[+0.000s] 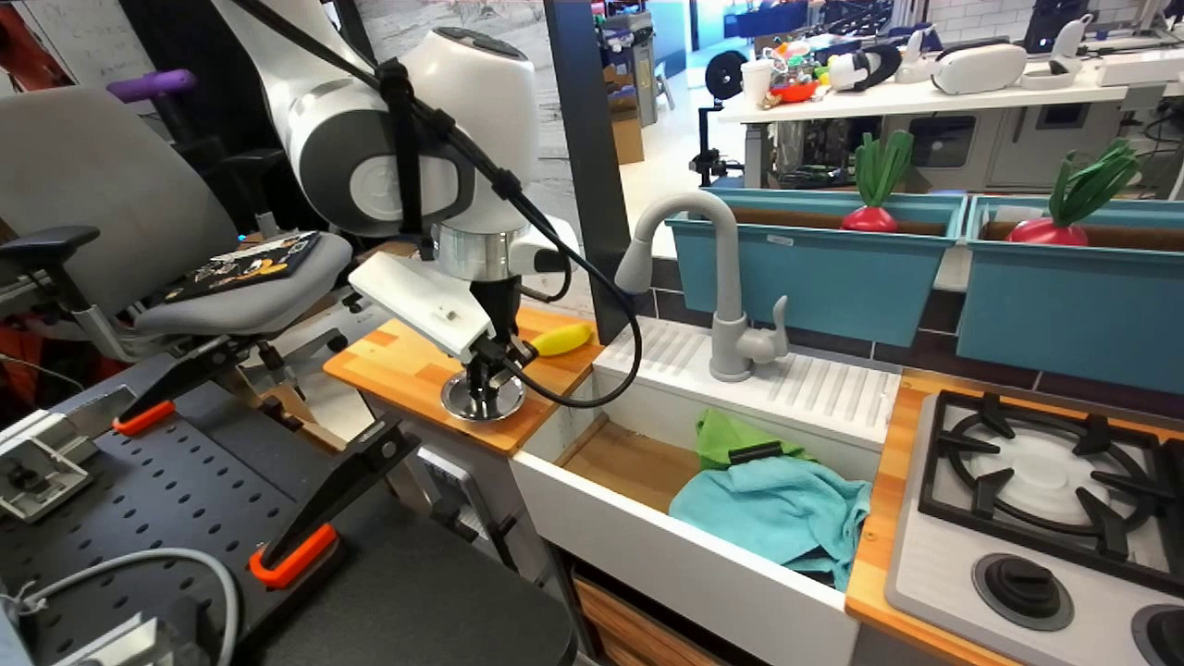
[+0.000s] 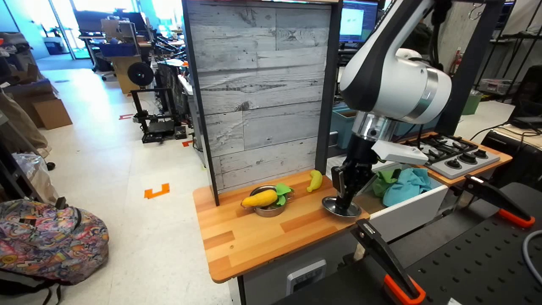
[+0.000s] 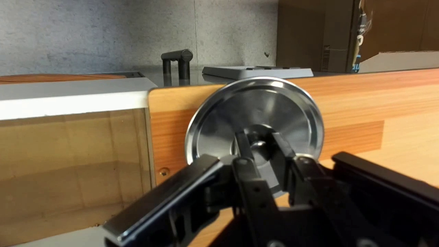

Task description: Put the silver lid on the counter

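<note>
The silver lid [image 1: 455,396] is round and shiny, at the end of the counter beside the sink; it also shows in an exterior view [image 2: 329,205] and in the wrist view [image 3: 260,103]. My gripper [image 3: 259,137] points down at the lid's centre, with its fingers on either side of the knob, closed in on it. The fingers partly hide the knob. The lid looks slightly tilted over the counter [image 2: 262,237], near its front edge. I cannot tell whether its rim touches the wood. The tan counter also shows in the wrist view [image 3: 404,103].
A yellow banana-shaped object [image 2: 315,181] lies behind the lid. A metal pot [image 2: 271,210] holds a yellow object and green leaves. The white sink [image 1: 684,573] with blue-green cloths [image 1: 777,509] adjoins the counter. A grey faucet [image 1: 728,277] and a wooden panel [image 2: 262,93] stand at the back.
</note>
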`<state>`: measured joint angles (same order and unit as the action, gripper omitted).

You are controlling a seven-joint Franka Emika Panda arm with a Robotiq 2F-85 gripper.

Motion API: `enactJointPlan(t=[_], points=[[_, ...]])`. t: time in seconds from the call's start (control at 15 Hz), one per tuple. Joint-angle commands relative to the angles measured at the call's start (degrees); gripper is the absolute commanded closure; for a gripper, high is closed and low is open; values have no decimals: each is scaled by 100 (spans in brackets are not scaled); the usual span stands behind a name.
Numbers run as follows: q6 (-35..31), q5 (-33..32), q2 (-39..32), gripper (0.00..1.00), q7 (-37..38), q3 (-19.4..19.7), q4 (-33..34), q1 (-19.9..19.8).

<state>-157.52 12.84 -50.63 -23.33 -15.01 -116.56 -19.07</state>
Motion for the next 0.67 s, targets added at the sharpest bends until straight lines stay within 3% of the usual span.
enactJointPlan(t=[0.0,0.33,0.4,0.47,0.6], points=[[-148,-89,-310,100,226,63,391,139],[-65,-123,-555,100,465,168,802,304],[-58,-115,-569,74,576,223,853,371],[10,-122,-556,71,653,255,885,412],[38,-137,-514,54,751,307,900,487]])
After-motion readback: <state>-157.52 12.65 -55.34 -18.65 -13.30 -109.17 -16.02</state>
